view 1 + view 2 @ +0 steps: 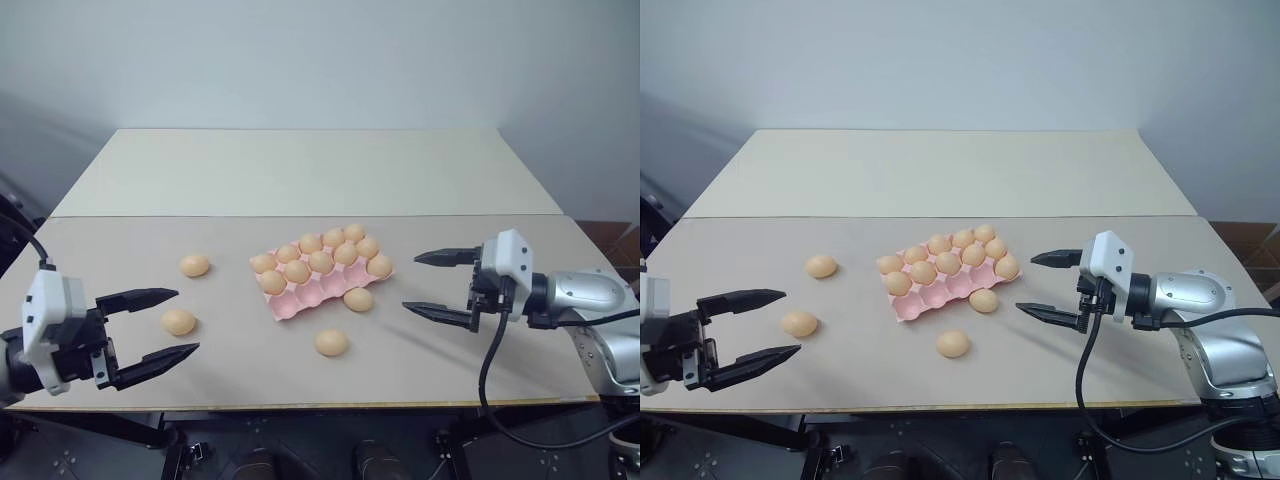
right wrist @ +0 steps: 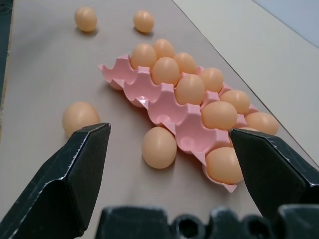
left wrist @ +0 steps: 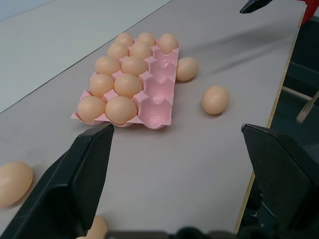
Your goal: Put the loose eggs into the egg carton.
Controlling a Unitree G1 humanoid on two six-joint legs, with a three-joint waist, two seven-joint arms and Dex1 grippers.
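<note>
I have both arms raised over the beige table [image 1: 480,370] with nothing in either: the left gripper [image 1: 150,326] has its 2 black fingers spread wide and empty, and the right gripper [image 1: 438,283] is likewise released, fingers parted one above the other and pointing in toward the middle. The pink moulded egg carton [image 1: 300,304] lies near the centre, long axis running from about 8 o'clock to 2 o'clock across the head view; its 2 far rows are filled with orange-tan eggs and the near row has 1 egg at the right end, leaving 4 cups empty along the near edge. The 4 loose orange-tan oval eggs sit around it: one [image 1: 358,299] just beside the near edge, possibly touching it; one [image 1: 331,343] nearer me at roughly 6 o'clock from the carton; one [image 1: 195,265] off at 9 o'clock; and one [image 1: 178,321] at 8 o'clock. What the next reach turns on, as I judge it, is nearness: the egg beside the carton lies straight ahead of the right fingertips, at their 9 o'clock, while the egg at 8 o'clock shows between the left fingertips in the head view. All lie on their sides; I can't read each long axis with any certainty. In the left wrist view, 2 eggs are cut off by the frame and the near finger.
</note>
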